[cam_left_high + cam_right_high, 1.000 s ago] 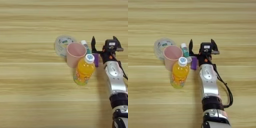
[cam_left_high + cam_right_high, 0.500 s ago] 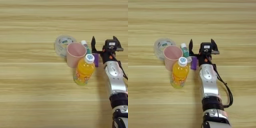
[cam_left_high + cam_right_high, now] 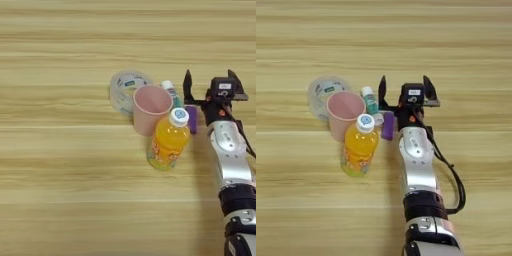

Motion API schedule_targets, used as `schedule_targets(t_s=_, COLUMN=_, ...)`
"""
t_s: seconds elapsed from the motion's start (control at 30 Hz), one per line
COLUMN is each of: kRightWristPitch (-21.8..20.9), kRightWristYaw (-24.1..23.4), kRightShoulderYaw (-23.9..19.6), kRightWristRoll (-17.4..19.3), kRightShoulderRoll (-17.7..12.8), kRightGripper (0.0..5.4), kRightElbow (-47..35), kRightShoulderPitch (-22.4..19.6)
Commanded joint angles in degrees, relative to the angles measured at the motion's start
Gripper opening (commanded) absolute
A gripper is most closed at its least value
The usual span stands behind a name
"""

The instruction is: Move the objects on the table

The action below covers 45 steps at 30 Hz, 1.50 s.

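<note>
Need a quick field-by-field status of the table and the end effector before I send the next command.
surface: wooden table
cluster: five items grouped left of the arm
tape roll: farthest left, behind the cup
pink cup: upright, empty-looking
juice bottle: upright, white cap on, nearest the camera
glue stick: right of the cup
purple block: beside the bottle cap, next to the arm
right end effector: fingers spread open, holding nothing, just right of the glue stick

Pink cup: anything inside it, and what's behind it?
The pink cup looks empty, though its near inner wall is hidden. Behind it lies the clear tape roll, partly covered by the cup. The glue stick lies behind to its right.
</note>
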Motion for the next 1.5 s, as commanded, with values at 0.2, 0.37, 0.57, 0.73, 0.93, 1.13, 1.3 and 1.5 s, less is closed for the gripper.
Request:
schedule_targets(t_s=0.2, kRightWristPitch=0.86, kRightWristYaw=-0.26, kRightShoulderYaw=-0.02, kRightWristRoll=0.08, kRightShoulderRoll=-1.17, kRightGripper=5.38, kRightElbow=-16.8, kRightShoulderPitch=1.47)
schedule_targets(t_s=0.37, kRightWristPitch=3.87, kRightWristYaw=0.1, kRightShoulderYaw=0.0, kRightWristRoll=0.73, kRightShoulderRoll=-0.73, kRightGripper=5.38, kRightElbow=-25.87, kRightShoulderPitch=5.78)
schedule_targets(t_s=0.57, kRightWristPitch=7.86, kRightWristYaw=1.08, kRightShoulderYaw=-0.14, kRightWristRoll=2.79, kRightShoulderRoll=-0.29, kRightGripper=5.38, kRightElbow=-33.36, kRightShoulderPitch=9.77)
schedule_targets(t_s=0.73, kRightWristPitch=11.64, kRightWristYaw=2.58, kRightShoulderYaw=-0.25, kRightWristRoll=5.87, kRightShoulderRoll=-0.26, kRightGripper=5.38, kRightElbow=-41.43, kRightShoulderPitch=12.88)
schedule_targets(t_s=0.93, kRightWristPitch=17.26, kRightWristYaw=5.55, kRightShoulderYaw=-0.81, kRightWristRoll=9.81, kRightShoulderRoll=-1.59, kRightGripper=5.38, kRightElbow=-49.89, kRightShoulderPitch=17.29)
schedule_targets(t_s=1.13, kRightWristPitch=17.54, kRightWristYaw=10.66, kRightShoulderYaw=-1.16, kRightWristRoll=13.0, kRightShoulderRoll=-3.15, kRightGripper=5.38, kRightElbow=-53.14, kRightShoulderPitch=21.33)
schedule_targets(t_s=1.3, kRightWristPitch=14.82, kRightWristYaw=14.19, kRightShoulderYaw=-1.89, kRightWristRoll=15.07, kRightShoulderRoll=-3.47, kRightGripper=5.38, kRightElbow=-54.34, kRightShoulderPitch=22.81)
schedule_targets(t_s=1.5, kRightWristPitch=12.51, kRightWristYaw=18.98, kRightShoulderYaw=-0.29, kRightWristRoll=17.45, kRightShoulderRoll=-3.36, kRightGripper=5.38, kRightElbow=-56.87, kRightShoulderPitch=26.12)
